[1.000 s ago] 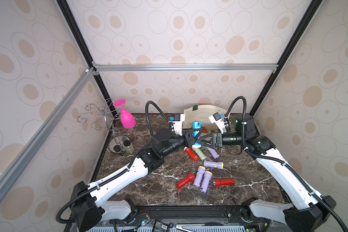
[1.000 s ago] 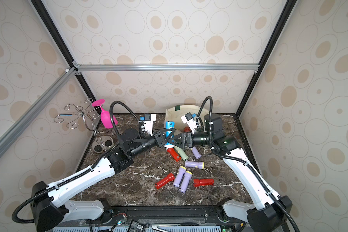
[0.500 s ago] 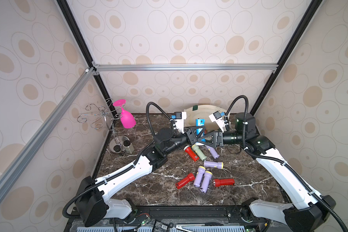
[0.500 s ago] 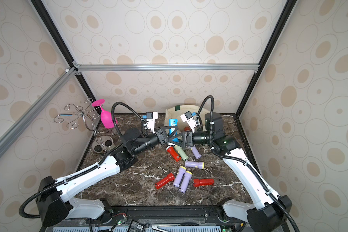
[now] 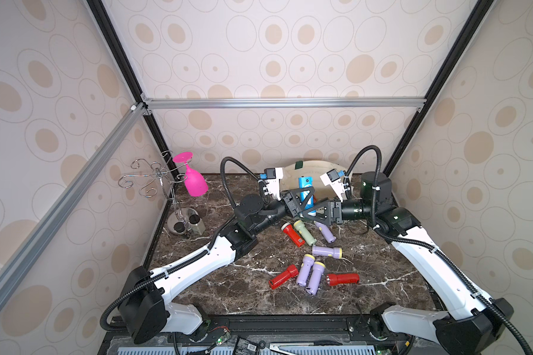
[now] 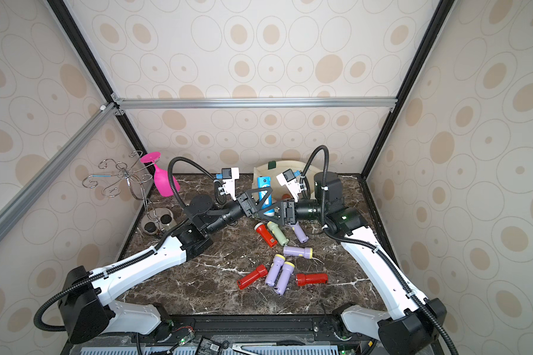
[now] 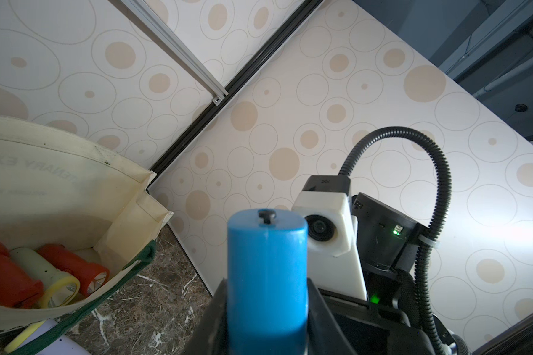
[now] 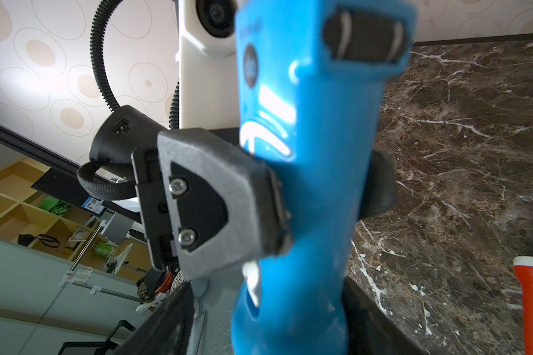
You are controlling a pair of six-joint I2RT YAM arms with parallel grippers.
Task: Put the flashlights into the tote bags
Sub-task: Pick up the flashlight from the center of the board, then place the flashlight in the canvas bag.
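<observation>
A blue flashlight [image 5: 305, 186] [image 6: 264, 184] is held above the table in front of the cream tote bag [image 5: 317, 167] [image 7: 59, 190]. My left gripper [image 5: 307, 193] [image 7: 266, 295] is shut on its body. My right gripper [image 5: 313, 212] [image 8: 268, 282] has a jaw on either side of the wide head. One jaw lies against it; a slim gap shows at the other. Red flashlights [image 7: 74, 267] and a pale green flashlight [image 7: 43, 273] lie inside the bag. Several more lie loose on the marble: three red ones [image 5: 291, 235], a pale green one [image 5: 303, 232] and four lilac ones [image 5: 326, 252].
A pink goblet [image 5: 193, 181] hangs from a wire rack [image 5: 154, 178] at the back left, whose round base [image 5: 182, 219] stands by the left wall. Patterned walls and black frame posts close in three sides. Both arms meet near the bag's mouth.
My right gripper's jaws have narrowed around the blue flashlight's head. My left gripper has kept its grip and carried the flashlight slightly up and back towards the bag.
</observation>
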